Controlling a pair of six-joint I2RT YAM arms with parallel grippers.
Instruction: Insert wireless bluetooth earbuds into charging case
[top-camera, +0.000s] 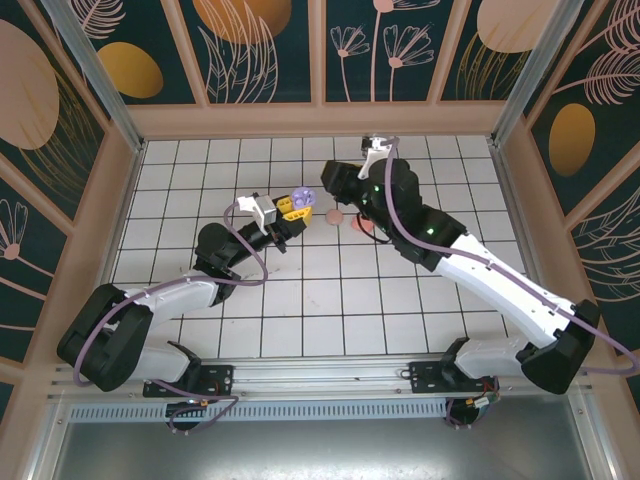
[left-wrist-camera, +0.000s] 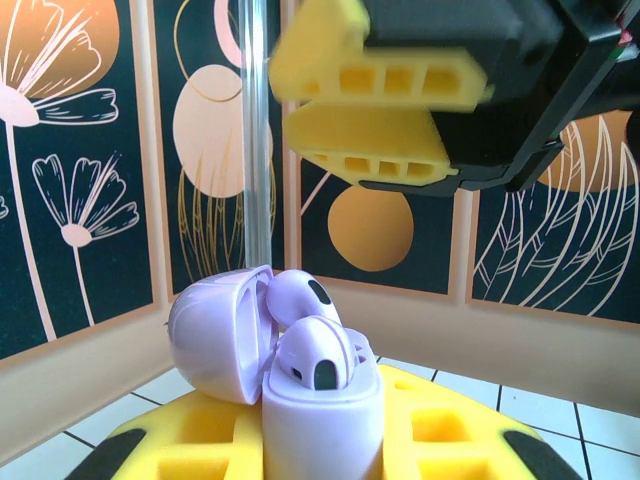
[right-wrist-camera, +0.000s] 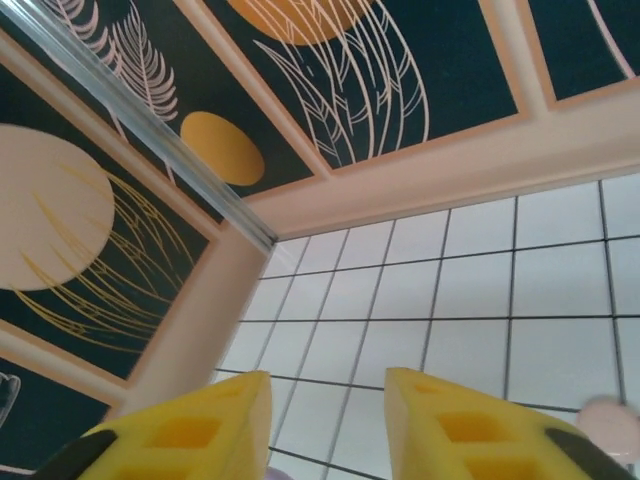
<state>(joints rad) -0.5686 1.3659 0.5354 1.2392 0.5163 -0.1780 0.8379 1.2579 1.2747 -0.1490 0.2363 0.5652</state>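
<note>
Closest to the left wrist camera, the left hand (left-wrist-camera: 322, 455) clamps the lilac case (left-wrist-camera: 315, 420) between its yellow fingers (left-wrist-camera: 190, 440). The case stands upright with its lid (left-wrist-camera: 215, 335) swung open to the left. Two lilac buds (left-wrist-camera: 318, 358) are in the case: one sits low at the front, and the rear bud (left-wrist-camera: 300, 295) stands higher, just beside the lid. Above them, apart from both, hangs the right hand (left-wrist-camera: 290, 100). Its two yellow fingers lie one over the other with only a thin slit between them and nothing in it.

From the right wrist, the right hand (right-wrist-camera: 325, 400) shows a narrow, empty gap between its fingers (right-wrist-camera: 190, 430). Beyond them lies the white tiled tabletop (right-wrist-camera: 470, 290), and a pale pink blob (right-wrist-camera: 610, 425) at the lower right edge is too blurred to name.

From above, the left hand (top-camera: 293, 207) holds the case (top-camera: 301, 200) over the middle of the tabletop (top-camera: 200, 170). The right hand (top-camera: 335, 185) is just to its right; its jaw gap cannot be made out from here. A small pink piece (top-camera: 335, 214) lies on the tiles near the case. A coral piece (top-camera: 362, 226) lies close by, partly under the right arm. Both are too small to identify.
</note>
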